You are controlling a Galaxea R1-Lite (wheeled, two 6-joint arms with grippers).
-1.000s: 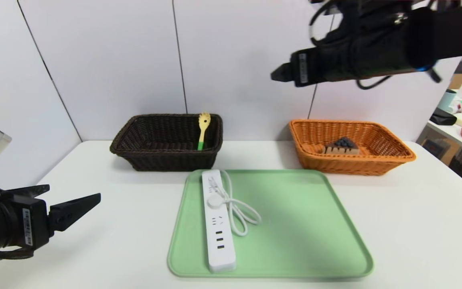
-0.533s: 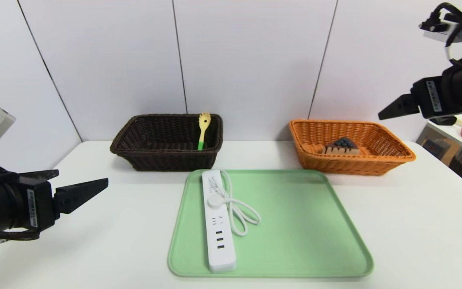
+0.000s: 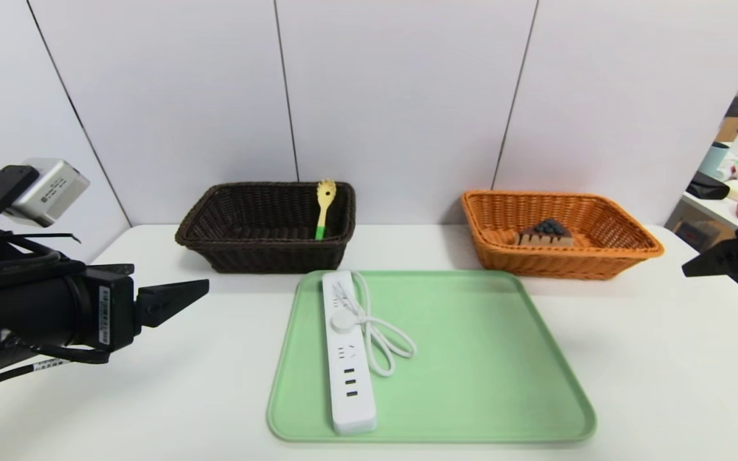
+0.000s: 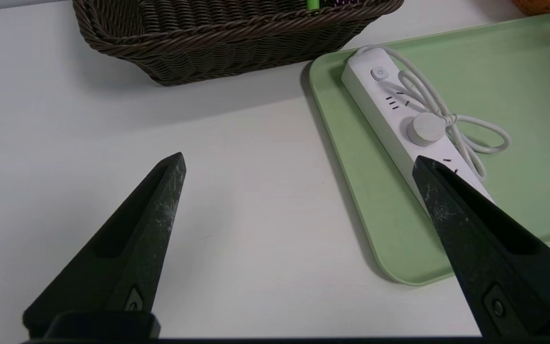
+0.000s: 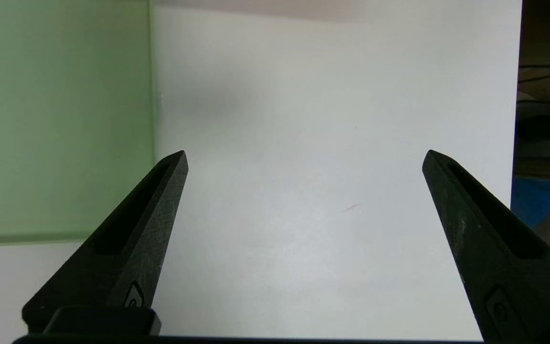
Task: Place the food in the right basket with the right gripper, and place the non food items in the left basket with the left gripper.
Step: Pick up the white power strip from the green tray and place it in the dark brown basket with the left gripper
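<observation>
Power strip (image 3: 350, 358) (cord (image 3: 385, 339) bundled beside it) occupies the tray (image 3: 478, 358).

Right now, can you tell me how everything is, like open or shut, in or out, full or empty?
Left gripper: open, holding nothing
Right gripper: open, holding nothing
Power strip: lying on the tray
Cord: looped and bundled
Green tray: holding the strip
Pasta spoon: leaning in the dark basket
Dark basket: upright
Cake slice: inside the orange basket
Orange basket: upright
</observation>
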